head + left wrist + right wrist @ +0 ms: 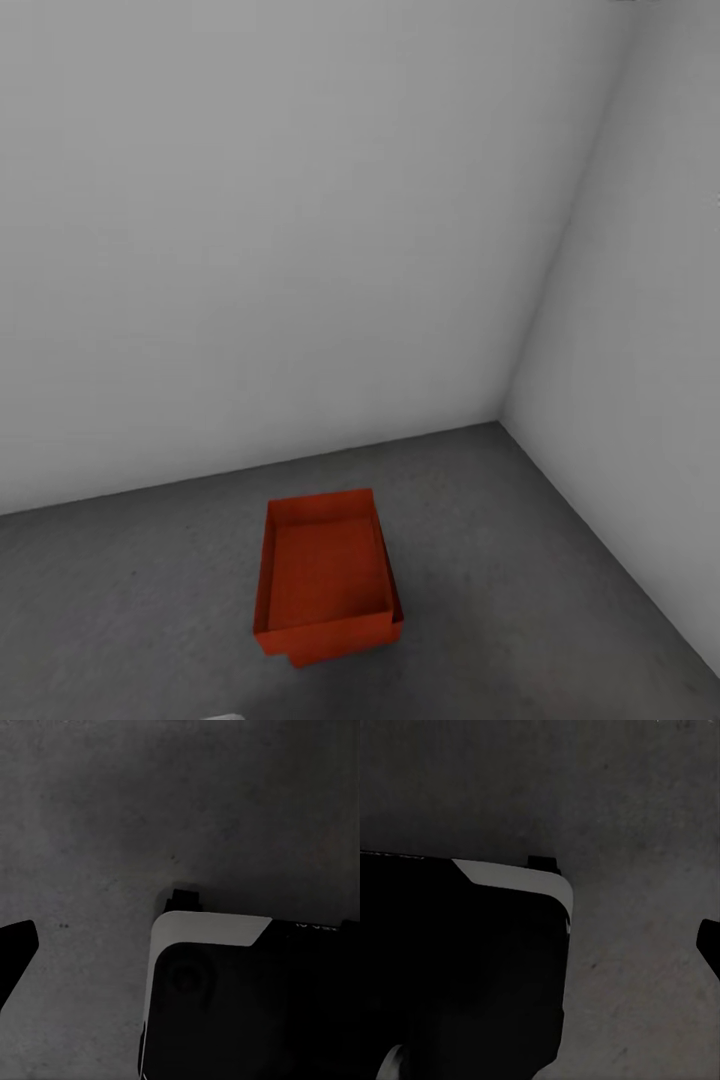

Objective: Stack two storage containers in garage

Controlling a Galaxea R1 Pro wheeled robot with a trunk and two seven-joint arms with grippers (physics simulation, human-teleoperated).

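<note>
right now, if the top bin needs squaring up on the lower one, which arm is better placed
Probably left, marginally. The top container on the lower container sits slightly left of centre in the head view, and a wall crowds the right. Both wrist views face the floor.

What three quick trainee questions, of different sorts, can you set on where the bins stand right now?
1. True or false: the upper orange-red ribbed rectangular bin sits on the lower orange-red bin.
2. The stack rests on: A) light wood planks B) dark grey concrete floor C) a shelf.
3. Fill in: behind the stack, two pale grey walls meet in a ____.

Key: 1 true; 2 B; 3 corner.
</note>
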